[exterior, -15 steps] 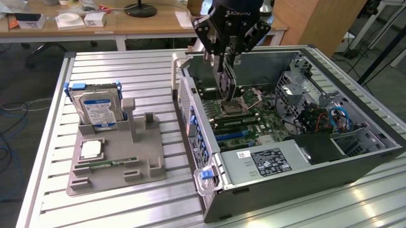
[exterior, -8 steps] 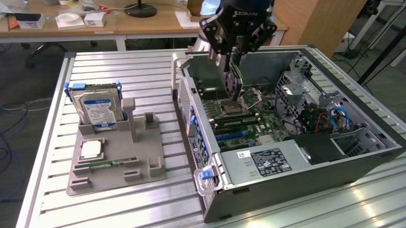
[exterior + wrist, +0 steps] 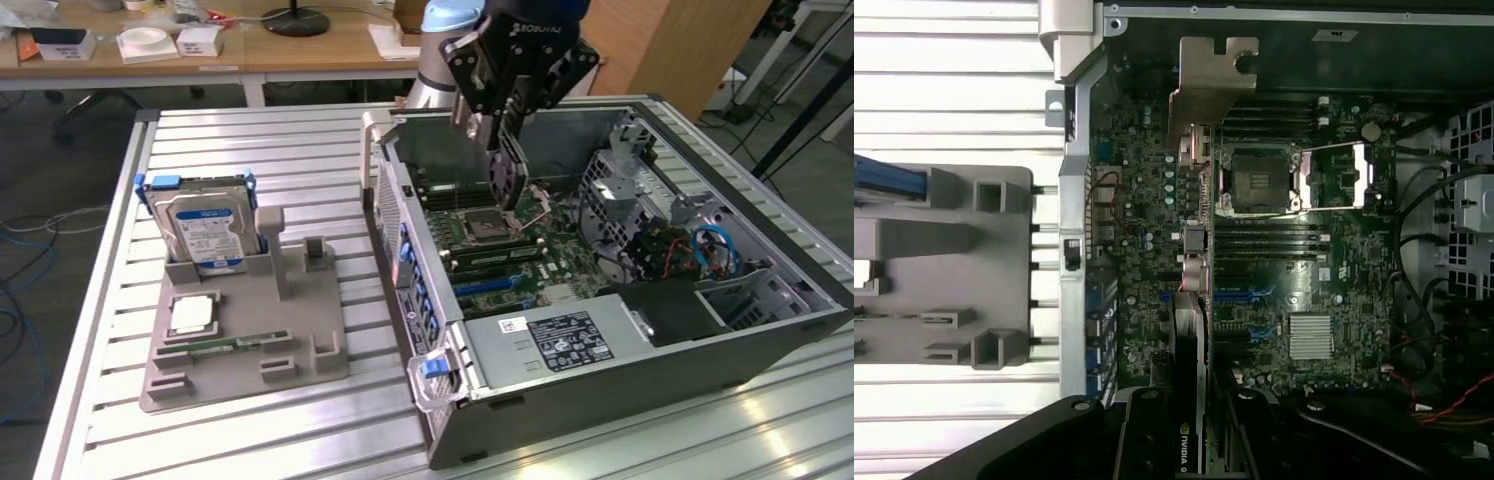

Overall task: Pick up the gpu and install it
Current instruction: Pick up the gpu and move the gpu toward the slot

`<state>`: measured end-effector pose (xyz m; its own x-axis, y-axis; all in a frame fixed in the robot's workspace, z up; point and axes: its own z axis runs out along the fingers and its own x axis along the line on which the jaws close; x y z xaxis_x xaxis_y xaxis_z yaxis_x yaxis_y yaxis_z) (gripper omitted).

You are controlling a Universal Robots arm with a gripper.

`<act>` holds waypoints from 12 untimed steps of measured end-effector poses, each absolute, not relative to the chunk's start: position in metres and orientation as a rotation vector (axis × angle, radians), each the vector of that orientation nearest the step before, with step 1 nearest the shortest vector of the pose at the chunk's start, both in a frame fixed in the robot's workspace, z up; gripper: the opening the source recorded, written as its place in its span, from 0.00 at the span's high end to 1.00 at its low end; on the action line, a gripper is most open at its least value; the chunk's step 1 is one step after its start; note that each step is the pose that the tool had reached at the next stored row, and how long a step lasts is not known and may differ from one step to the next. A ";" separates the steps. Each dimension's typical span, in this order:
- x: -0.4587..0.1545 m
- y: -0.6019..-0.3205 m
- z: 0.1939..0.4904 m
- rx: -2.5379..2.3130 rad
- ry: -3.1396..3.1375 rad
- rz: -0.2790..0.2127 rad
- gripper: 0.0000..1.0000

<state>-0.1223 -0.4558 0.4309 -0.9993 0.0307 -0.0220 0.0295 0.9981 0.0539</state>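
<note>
Black gripper (image 3: 1192, 445) clamps the thin dark gpu (image 3: 1191, 345) card with its grey metal bracket, hanging upper centre in the exterior view over the open grey computer case (image 3: 601, 400). It looks stiff, light and fragile; its bare edges suit gripping.

High exterior view and close downward wrist view share the motherboard (image 3: 534, 250) (image 3: 1144, 200).

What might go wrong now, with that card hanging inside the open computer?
The end effector grips the gpu edge-on above the motherboard; if it is off line with its slot, it may press on nearby parts. Its metal bracket appears close to the case wall and might snag there. The open processor socket lies right beside the card, so a slip could damage it.
</note>
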 end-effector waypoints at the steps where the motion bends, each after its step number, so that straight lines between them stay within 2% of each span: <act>1: -0.120 -0.456 0.431 0.046 3.117 0.084 0.74; 12: -0.091 -0.456 0.431 0.026 3.118 0.084 0.74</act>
